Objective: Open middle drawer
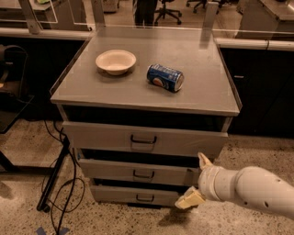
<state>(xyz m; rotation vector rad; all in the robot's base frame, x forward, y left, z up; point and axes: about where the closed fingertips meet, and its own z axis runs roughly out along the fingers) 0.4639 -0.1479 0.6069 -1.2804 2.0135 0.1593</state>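
The middle drawer is a grey metal front with a small black loop handle, in a grey cabinet. It sits between a taller top drawer and the lowest drawer. All three fronts stand out slightly, with dark gaps above them. My gripper is at the right end of the middle drawer's front, to the right of the handle. It is open and empty. One beige fingertip points up by the drawer's top edge, and the other is low by the bottom drawer.
A white bowl and a blue soda can on its side rest on the cabinet top. Black cables and a stand leg lie on the floor at the left. Dark cabinets stand behind, and office chairs beyond.
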